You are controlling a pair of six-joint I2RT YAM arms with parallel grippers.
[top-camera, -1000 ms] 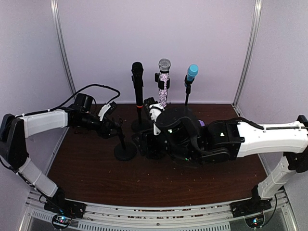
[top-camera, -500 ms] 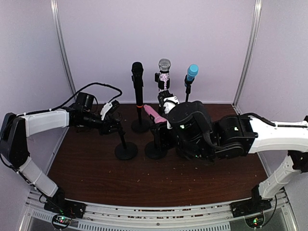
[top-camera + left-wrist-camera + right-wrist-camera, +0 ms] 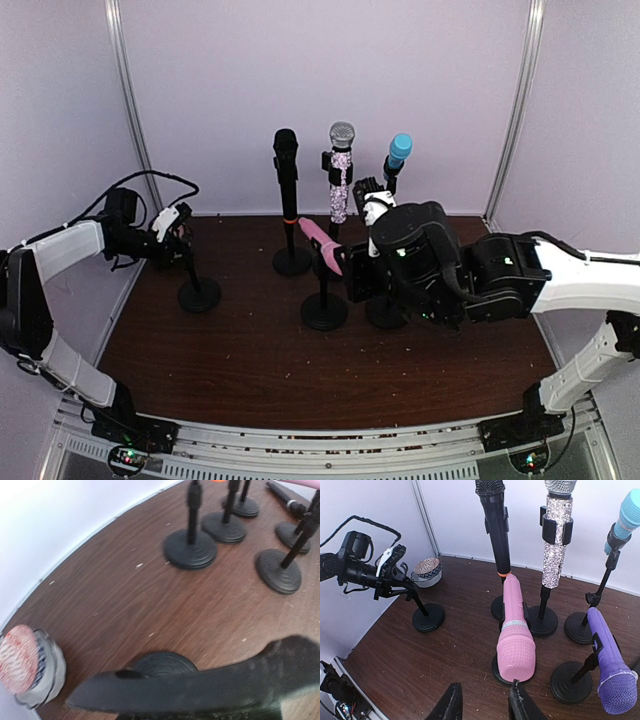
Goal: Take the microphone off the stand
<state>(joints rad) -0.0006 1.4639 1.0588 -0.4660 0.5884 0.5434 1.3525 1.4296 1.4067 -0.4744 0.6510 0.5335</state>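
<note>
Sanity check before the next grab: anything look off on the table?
Yes. A small grey container with a red-and-white patterned top lies loose on the dark wooden table by the left wall. The bare black stand beside it, at the left gripper, holds no microphone. Pale specks litter the tabletop.

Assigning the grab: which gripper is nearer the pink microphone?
Right. Right gripper is open just before the pink microphone; left gripper is far left, clamping an empty stand.

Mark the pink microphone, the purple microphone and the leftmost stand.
pink microphone point(image 3: 516, 655): right wrist view, on its grille.
purple microphone point(image 3: 617, 687): right wrist view, on its grille.
leftmost stand point(image 3: 429, 618): right wrist view, on its round base.
</note>
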